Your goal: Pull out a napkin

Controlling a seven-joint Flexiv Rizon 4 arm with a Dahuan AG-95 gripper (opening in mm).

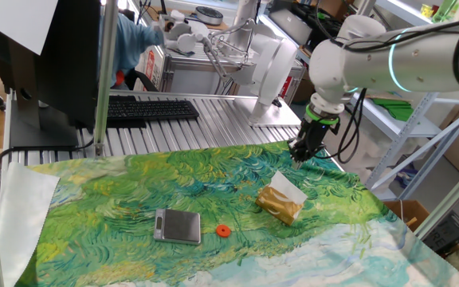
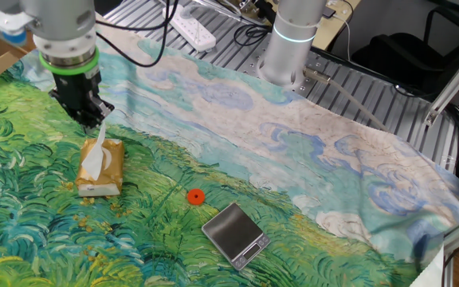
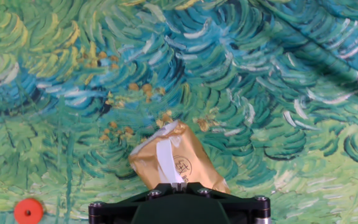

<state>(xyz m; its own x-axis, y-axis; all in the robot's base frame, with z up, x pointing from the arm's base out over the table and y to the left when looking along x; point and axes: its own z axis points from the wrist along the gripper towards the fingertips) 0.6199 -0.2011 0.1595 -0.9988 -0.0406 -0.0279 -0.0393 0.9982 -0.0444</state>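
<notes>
A golden-brown packet lies on the painted green cloth. It also shows in the other fixed view and in the hand view. The white napkin rises out of its top as a thin strip that stops short of my fingertips; in one fixed view it is a white peak. My gripper hangs just above the packet, jaws closed together.
A small silver scale and a red disc lie on the cloth near the packet. A keyboard sits beyond the cloth. The arm's base stands at the table's far side.
</notes>
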